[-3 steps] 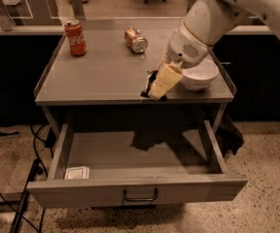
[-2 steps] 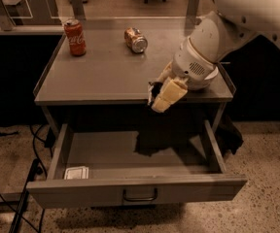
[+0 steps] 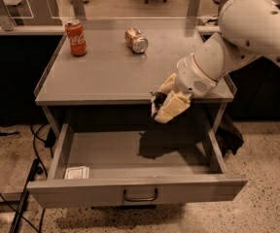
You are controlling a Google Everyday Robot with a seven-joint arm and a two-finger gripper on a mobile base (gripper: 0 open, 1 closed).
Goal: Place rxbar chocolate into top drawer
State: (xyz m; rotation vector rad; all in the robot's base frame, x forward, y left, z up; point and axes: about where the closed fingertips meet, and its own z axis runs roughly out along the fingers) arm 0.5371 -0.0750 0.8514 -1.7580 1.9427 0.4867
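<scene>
The top drawer [image 3: 135, 192] is pulled open below the grey table [image 3: 106, 72], its bar handle at the centre of the front panel. My gripper [image 3: 162, 102] hangs at the table's front edge, above the back right part of the drawer. It is shut on the rxbar chocolate [image 3: 155, 100], a small dark bar of which only an end shows between the cream fingers [image 3: 173, 108]. The bar is held in the air, clear of the drawer floor.
A small white square packet [image 3: 77, 172] lies in the drawer's front left corner. A red cola can [image 3: 76, 37] stands at the table's back left, and a tipped can [image 3: 136, 40] lies at the back middle. Cables [image 3: 13, 188] trail on the floor at left.
My gripper has moved with the bar from over the table's right side forward and down past the front edge, and now hangs over the open drawer.
</scene>
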